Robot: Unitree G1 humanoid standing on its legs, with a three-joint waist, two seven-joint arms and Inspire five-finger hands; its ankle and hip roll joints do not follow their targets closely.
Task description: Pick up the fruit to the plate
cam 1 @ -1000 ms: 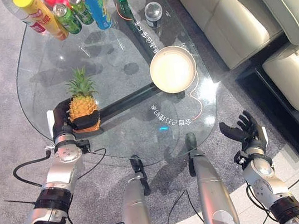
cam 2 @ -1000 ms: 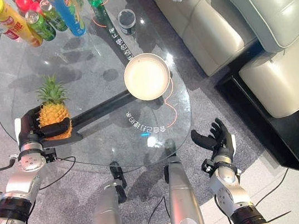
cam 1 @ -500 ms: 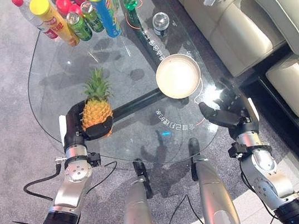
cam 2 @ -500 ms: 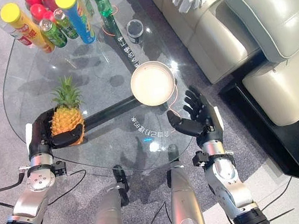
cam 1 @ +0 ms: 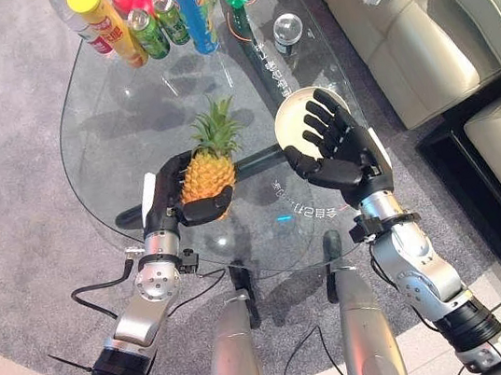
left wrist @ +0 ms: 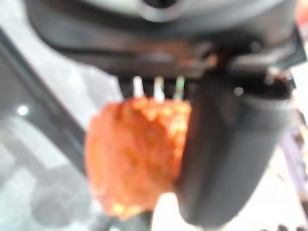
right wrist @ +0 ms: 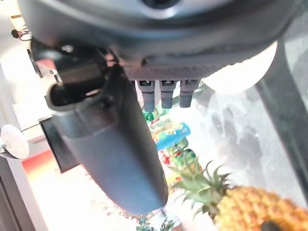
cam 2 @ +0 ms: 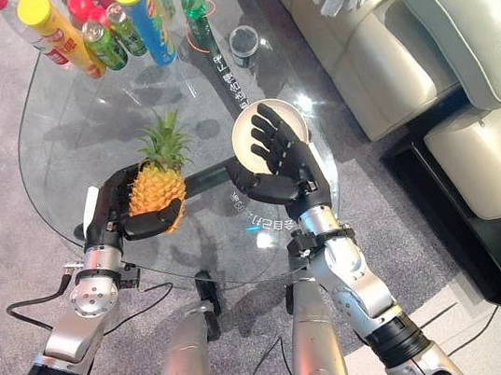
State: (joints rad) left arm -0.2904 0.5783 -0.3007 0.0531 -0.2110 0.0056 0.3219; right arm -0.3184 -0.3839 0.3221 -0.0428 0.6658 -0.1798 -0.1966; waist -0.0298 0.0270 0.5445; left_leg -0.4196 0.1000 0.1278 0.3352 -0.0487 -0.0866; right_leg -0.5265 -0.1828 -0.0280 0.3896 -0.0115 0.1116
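The left hand [cam 1: 168,192] is reaching in from the lower left, its fingers and thumb curling round the pineapple [cam 1: 206,169]. The right hand [cam 1: 334,148] is hovering on the right, fingers spreading straight and apart, its arm rising from the lower right

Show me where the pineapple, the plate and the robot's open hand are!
pineapple [cam 1: 205,174]: left eye view, on its orange body.
plate [cam 1: 290,112]: left eye view, on its bare left part.
right hand [cam 1: 338,154]: left eye view, on the palm.
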